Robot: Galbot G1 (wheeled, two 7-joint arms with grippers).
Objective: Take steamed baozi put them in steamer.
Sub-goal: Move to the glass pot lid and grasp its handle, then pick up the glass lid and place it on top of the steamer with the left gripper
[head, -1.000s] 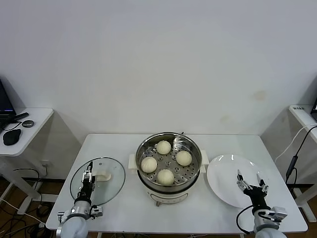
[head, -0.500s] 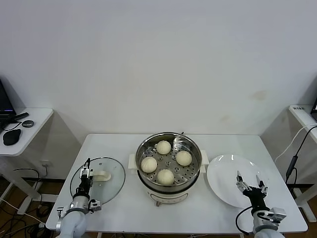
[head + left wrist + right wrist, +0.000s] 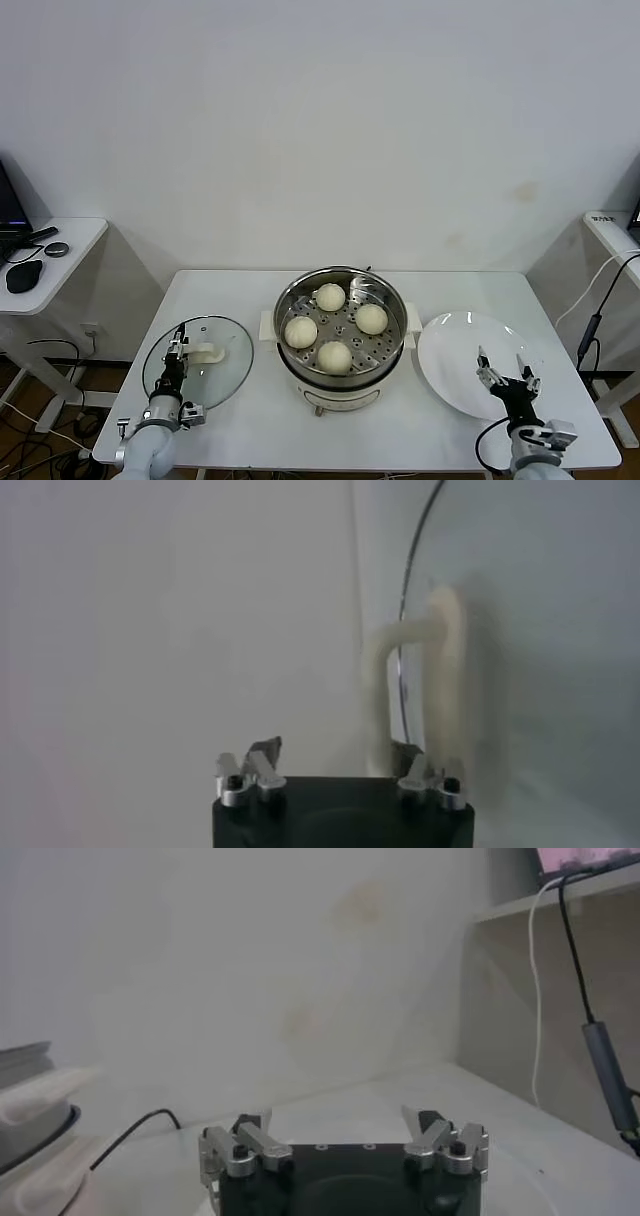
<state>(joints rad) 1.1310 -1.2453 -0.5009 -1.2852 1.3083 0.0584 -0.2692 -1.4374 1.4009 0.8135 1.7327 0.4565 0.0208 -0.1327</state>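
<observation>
the steamer [image 3: 341,300] is showing polished, shiny steel with a perforated tray, on a matt cream base. the steamed baozi [image 3: 334,356] are looking smooth and matt. the glass lid [image 3: 198,363] is gleaming, its handle [image 3: 425,675] possibly plastic. the plate [image 3: 462,358] is looking glossy white.

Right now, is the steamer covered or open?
Open. The steamer has no lid on; four baozi show on its tray, and the glass lid lies flat on the table beside it.
</observation>
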